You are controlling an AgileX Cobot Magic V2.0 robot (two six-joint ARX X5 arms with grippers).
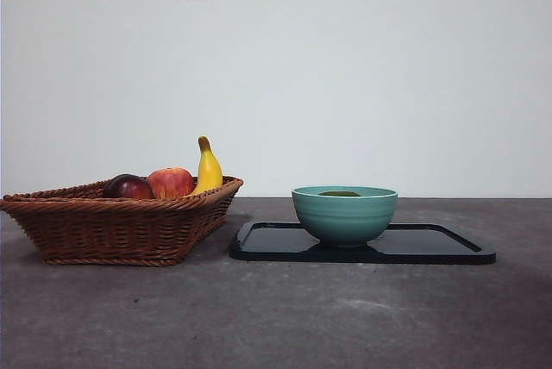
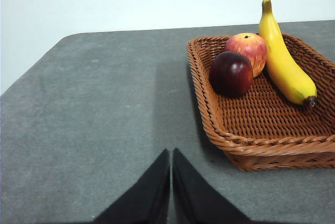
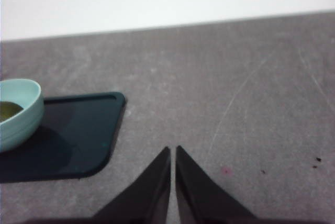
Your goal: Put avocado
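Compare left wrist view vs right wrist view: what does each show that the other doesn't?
Left wrist only: wicker basket holding a dark red fruit, an apple and a banana; left gripper shut. Right wrist only: teal bowl with something green inside, likely the avocado, on a black tray; right gripper shut. Both: grey table, white wall.

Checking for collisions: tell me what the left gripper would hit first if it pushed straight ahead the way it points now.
Probably nothing: ahead of the left gripper lies bare table up to its far edge. The wicker basket sits off to one side of that line.
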